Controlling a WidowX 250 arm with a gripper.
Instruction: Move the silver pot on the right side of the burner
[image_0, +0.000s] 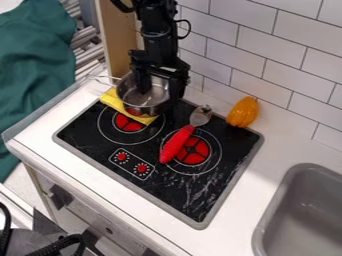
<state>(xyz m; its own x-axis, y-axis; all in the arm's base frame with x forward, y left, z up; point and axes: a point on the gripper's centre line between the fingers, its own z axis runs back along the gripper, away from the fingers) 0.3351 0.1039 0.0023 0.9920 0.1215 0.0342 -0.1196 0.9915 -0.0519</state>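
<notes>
The black gripper (160, 92) hangs down over the silver pot (156, 98) at the back left of the stove. Its fingers are spread wide, one over the pot's inside and the other by the outer right side, so it is open. The pot stands partly on a folded yellow cloth (115, 102), its handle pointing to the upper left. In front of the pot is the left burner (129, 122). A spatula with a red handle (176, 144) lies across part of the right burner (194, 151). The gripper covers part of the pot's back and right rim.
An orange-yellow squash-like object (242, 112) sits at the stove's back right corner, near the tiled wall (267, 65). A grey sink (304, 210) is set in the white counter (250, 200) at the lower right. A wooden panel (117, 35) stands behind the pot.
</notes>
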